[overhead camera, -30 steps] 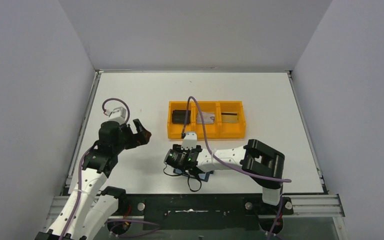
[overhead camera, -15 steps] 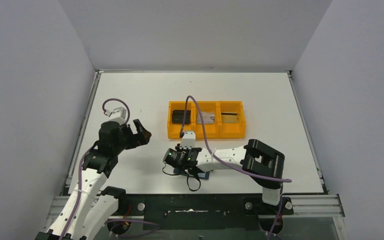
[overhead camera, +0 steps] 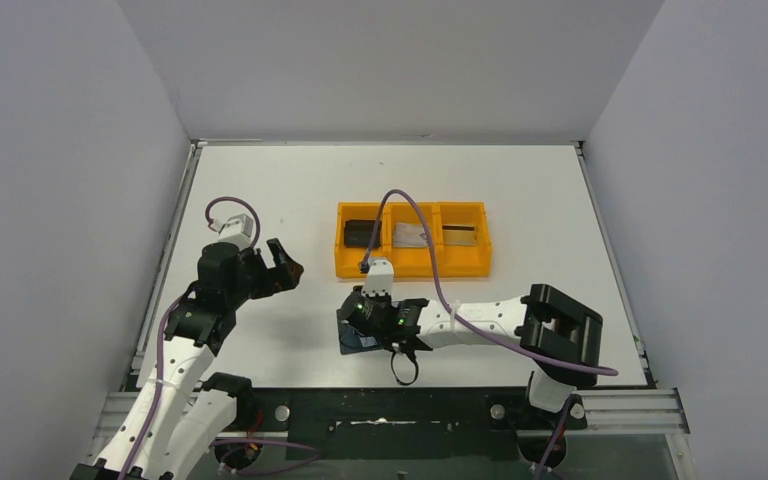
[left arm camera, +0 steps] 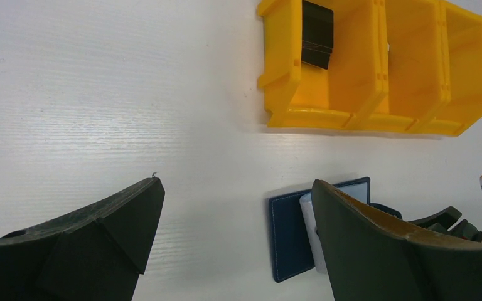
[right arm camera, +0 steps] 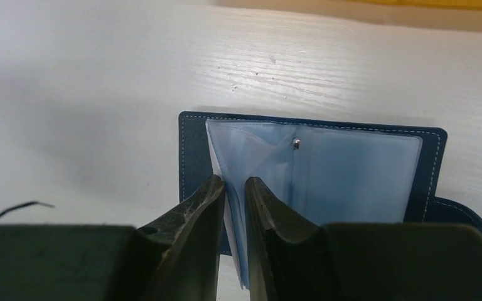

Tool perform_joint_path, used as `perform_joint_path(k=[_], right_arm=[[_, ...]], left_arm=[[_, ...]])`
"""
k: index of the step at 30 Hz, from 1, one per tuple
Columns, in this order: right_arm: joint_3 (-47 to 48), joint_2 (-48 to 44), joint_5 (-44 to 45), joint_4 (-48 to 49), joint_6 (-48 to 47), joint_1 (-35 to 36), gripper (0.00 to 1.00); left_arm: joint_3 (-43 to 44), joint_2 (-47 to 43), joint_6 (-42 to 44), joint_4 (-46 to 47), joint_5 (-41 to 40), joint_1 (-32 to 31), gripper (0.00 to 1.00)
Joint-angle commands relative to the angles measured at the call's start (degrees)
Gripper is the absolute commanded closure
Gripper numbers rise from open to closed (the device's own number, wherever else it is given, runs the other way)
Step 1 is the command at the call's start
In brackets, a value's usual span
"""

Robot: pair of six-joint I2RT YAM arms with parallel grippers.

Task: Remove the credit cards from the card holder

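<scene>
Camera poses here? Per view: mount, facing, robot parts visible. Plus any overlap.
Top external: above and behind the bases, looking down at the table; both arms, left gripper and right gripper show.
Left wrist: on the raised left arm, angled down toward the orange tray and card holder; its open fingers frame the view.
Right wrist: low over the card holder, close up; its fingers are slightly apart around a clear sleeve.
Shared: all three see the card holder; top external and left wrist both see the tray.

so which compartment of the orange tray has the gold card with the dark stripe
The right-hand compartment: its gold-tan card is striped, while the middle one holds a silver-grey card and the left one a black object.
</scene>
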Motion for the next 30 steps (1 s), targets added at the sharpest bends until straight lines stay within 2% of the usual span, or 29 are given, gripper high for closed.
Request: perform_joint_path(k=[1, 6, 9, 16, 24, 27, 30], right_arm=[[-2.4, -4.5, -0.7, 5.9, -2.2, 0.0, 0.79], [-3.8, -5.6, -2.2, 7.5, -2.6, -0.2, 0.65], [-2.5, -5.2, -1.0, 4.8, -2.4, -0.1, 0.51], [2.0, -1.6, 3.2, -6.2, 0.1, 0.0, 0.46], [-0.1, -2.6, 4.9, -9.1, 2.7, -0.2, 0.46], [-2.3, -4.6, 4.1, -6.3, 1.7, -0.2, 0.42], [-4.7, -5.6, -0.8, 0.0, -2.4, -0.7, 0.37]], left_arm=[[0.2, -0.2, 0.4, 3.7, 0.9, 0.3, 0.1], [0.1, 0.0, 0.4, 3.7, 0.9, 0.3, 0.1], [0.1, 0.1, 0.3, 3.7, 1.1, 0.3, 0.1], [0.1, 0.2, 0.3, 3.7, 1.0, 0.3, 0.1], [0.2, 0.7, 0.4, 3.7, 1.0, 0.3, 0.1], [0.1, 0.8, 0.3, 3.7, 1.0, 0.3, 0.1], [0.2, 1.1, 0.4, 3.7, 1.0, 0.3, 0.1]])
